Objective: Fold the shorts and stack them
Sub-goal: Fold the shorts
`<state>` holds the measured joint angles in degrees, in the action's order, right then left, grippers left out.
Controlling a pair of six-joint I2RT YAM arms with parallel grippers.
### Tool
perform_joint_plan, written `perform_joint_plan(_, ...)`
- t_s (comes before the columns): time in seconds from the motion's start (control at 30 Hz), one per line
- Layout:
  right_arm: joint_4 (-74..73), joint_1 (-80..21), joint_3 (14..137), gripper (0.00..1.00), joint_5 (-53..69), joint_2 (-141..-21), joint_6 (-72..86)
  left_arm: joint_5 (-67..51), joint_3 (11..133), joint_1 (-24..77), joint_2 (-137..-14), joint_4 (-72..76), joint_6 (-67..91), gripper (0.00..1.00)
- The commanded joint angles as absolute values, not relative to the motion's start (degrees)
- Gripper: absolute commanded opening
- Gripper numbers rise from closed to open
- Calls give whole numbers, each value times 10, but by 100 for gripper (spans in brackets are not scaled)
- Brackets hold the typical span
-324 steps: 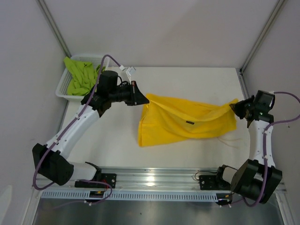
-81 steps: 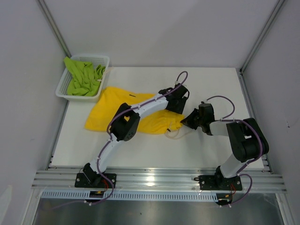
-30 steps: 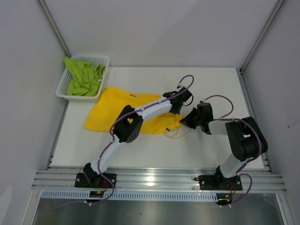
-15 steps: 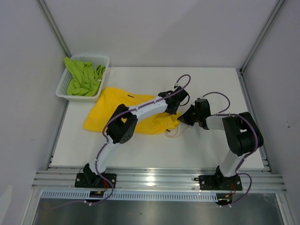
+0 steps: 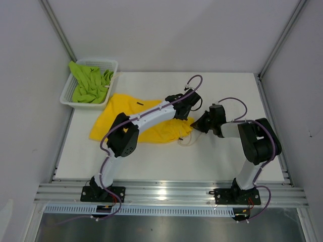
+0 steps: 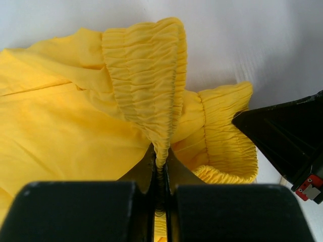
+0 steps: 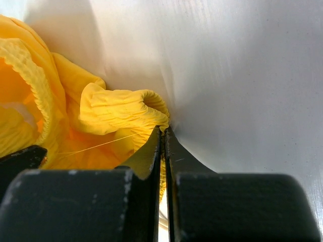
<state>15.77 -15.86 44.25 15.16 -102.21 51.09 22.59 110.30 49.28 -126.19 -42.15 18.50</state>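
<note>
The yellow shorts (image 5: 118, 121) lie spread on the white table, waistband end bunched at the right, white drawstring (image 5: 185, 143) trailing below it. My left gripper (image 5: 185, 113) is shut on a ridge of the elastic waistband (image 6: 151, 96). My right gripper (image 5: 197, 125) is shut on another waistband fold (image 7: 123, 113), just right of the left one. The two grippers are close together. The lime green shorts (image 5: 90, 83) lie crumpled in the white basket (image 5: 112, 64) at the back left.
The left arm (image 5: 146, 117) stretches across over the yellow fabric. The right gripper's black body (image 6: 285, 136) shows in the left wrist view. Metal frame posts stand at the back corners, and a rail (image 5: 166, 194) runs along the near edge.
Over ten seconds the shorts were carried left and both grippers came together at the waistband. In the last second both grippers shifted slightly up and left, still holding the fabric.
</note>
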Motion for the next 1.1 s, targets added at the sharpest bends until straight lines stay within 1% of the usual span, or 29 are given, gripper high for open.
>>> perform_joint_plan(0.0, 146, -160, 455, 0, 120, -1037, 508, 250, 1093, 498, -1221, -442, 186, 0)
perform_joint_plan(0.5, 118, -156, 557, 0, 107, -1089, 508, 213, 1060, 536, -1211, -449, 214, 0)
perform_joint_plan(0.77, 144, -156, 560, 0, 112, -1088, 514, 195, 1086, 536, -1236, -463, 214, 0)
perform_joint_plan(0.83, 151, -155, 556, 6, 115, -1084, 511, 179, 1089, 535, -1252, -468, 214, 0)
perform_joint_plan(0.87, 152, -152, 555, 10, 118, -1081, 509, 174, 1094, 535, -1255, -468, 215, 0)
perform_joint_plan(0.9, 156, -150, 553, 17, 120, -1075, 507, 167, 1092, 535, -1257, -467, 217, 0)
perform_joint_plan(0.97, 156, -140, 550, 22, 129, -1070, 503, 159, 1085, 535, -1252, -460, 222, 0)
perform_joint_plan(1.0, 155, -137, 549, 28, 135, -1066, 501, 160, 1079, 535, -1249, -457, 223, 0)
perform_joint_plan(1.07, 145, -132, 543, 32, 150, -1061, 499, 162, 1078, 534, -1242, -455, 225, 0)
